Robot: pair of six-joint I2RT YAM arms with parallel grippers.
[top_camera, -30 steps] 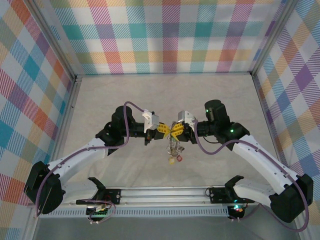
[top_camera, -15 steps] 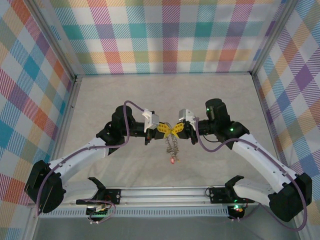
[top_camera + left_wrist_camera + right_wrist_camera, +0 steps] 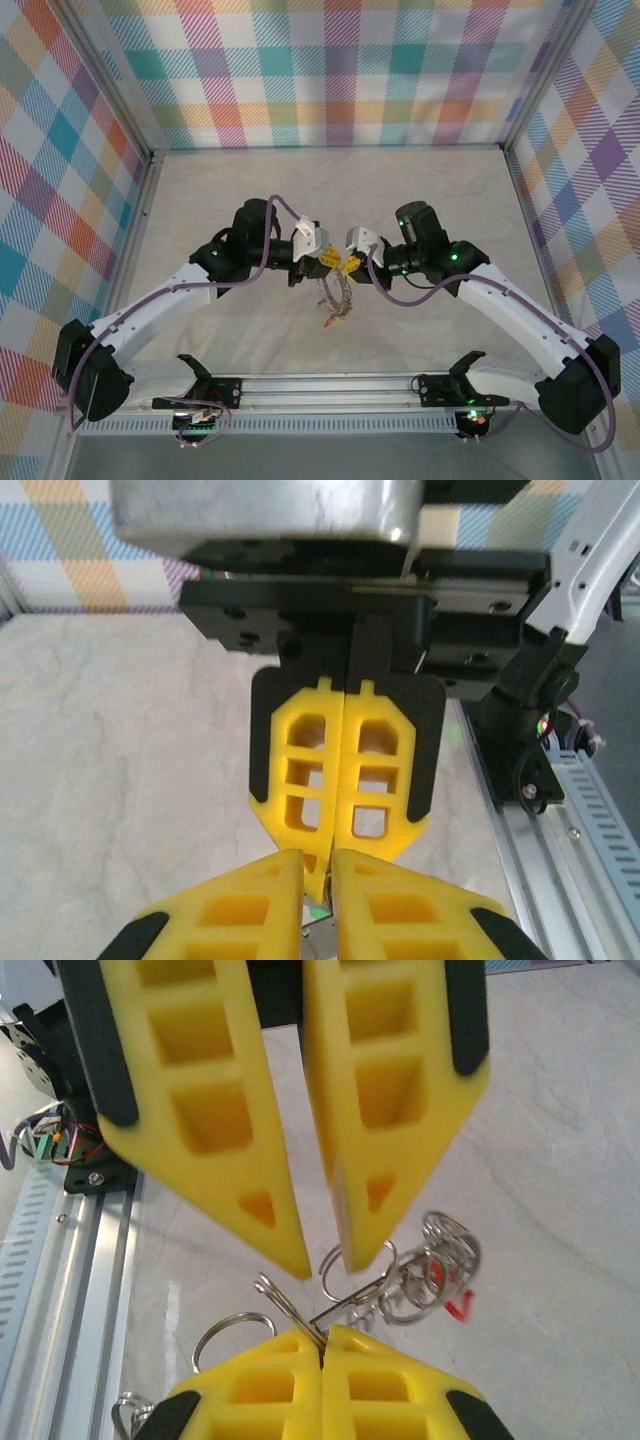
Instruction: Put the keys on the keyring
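Observation:
Both grippers meet tip to tip above the middle of the table. My right gripper (image 3: 347, 266) (image 3: 322, 1345) is shut on the thin wire of the keyring (image 3: 300, 1315), which I see edge-on. Facing it, my left gripper (image 3: 326, 258) (image 3: 322, 1255) (image 3: 318, 865) has its jaws a narrow gap apart, its tips just over the ring's wire. The keys (image 3: 333, 300) (image 3: 430, 1265) hang in a bunch of small rings below the grippers, with a red tag (image 3: 456, 1307) at the bottom. In the left wrist view the right gripper (image 3: 340, 825) points at me, its jaws together.
The aluminium rail (image 3: 330, 385) with the arm bases runs along the near edge. Checked walls (image 3: 330, 70) enclose the pale table (image 3: 330, 190) at the back and both sides. A loose small ring (image 3: 225, 1335) hangs left of my right fingers.
Both grippers have stayed about where they were over the table, the right one sinking slightly. The left jaws have parted a little. The right jaws have closed.

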